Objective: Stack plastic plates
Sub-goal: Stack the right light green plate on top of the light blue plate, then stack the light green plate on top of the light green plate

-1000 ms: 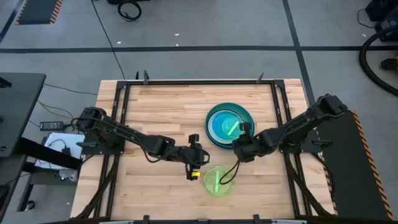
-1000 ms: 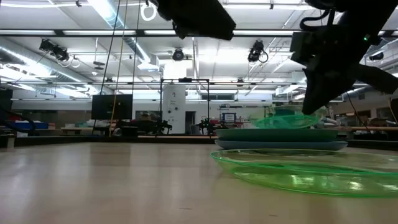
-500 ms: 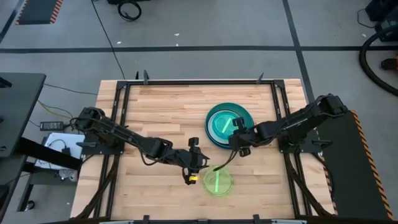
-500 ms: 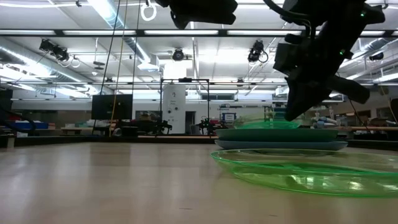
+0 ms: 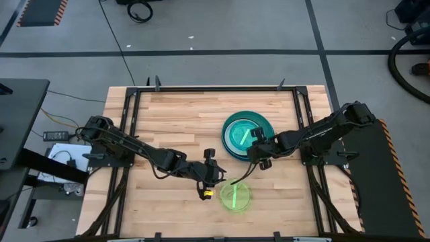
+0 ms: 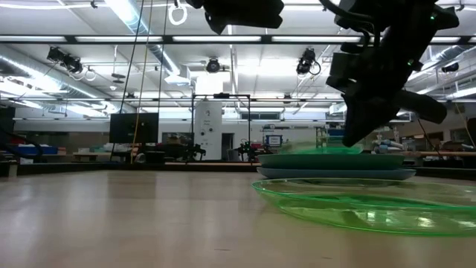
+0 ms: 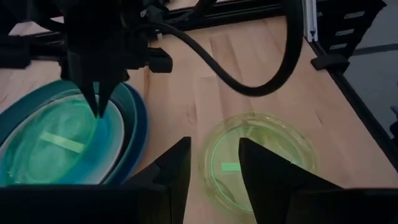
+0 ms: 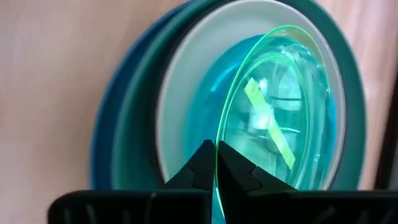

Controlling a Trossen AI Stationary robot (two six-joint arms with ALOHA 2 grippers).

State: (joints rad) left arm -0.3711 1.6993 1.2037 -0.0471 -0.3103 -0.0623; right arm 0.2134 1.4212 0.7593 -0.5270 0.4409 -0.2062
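Wooden planks are forming the table (image 5: 175,121) under both arms, with a grey workshop floor lying around it and a lit hall showing beyond its far edge in the low view. Nearest, toward the right of the near edge, a small neon-green plate (image 5: 235,196) is lying flat on the wood by itself, waiting to be stacked. Just to its left the left gripper (image 5: 207,181) is hovering above the wood, its fingers (image 7: 171,168) standing apart and holding nothing, with the loose plate showing between them in the left wrist view. Farther back and to the right, the stack (image 5: 248,135) is already standing: a blue plate (image 7: 134,127) at the bottom, a teal one (image 8: 134,124) on it, a white one (image 8: 180,124) above that, and translucent cyan (image 8: 311,112) in the middle; a black plate may be sitting hidden inside, though none is showing. Over the stack's near edge the right gripper (image 5: 259,149) is pinching the rim of the second neon-green plate (image 8: 273,106) between closed fingers, and this plate is tilting, one edge raised and the other low over the cyan. Judging by this, most of the work is finished: what seems to be remaining is letting this green plate settle flat and then bringing the loose one across to top the pile.
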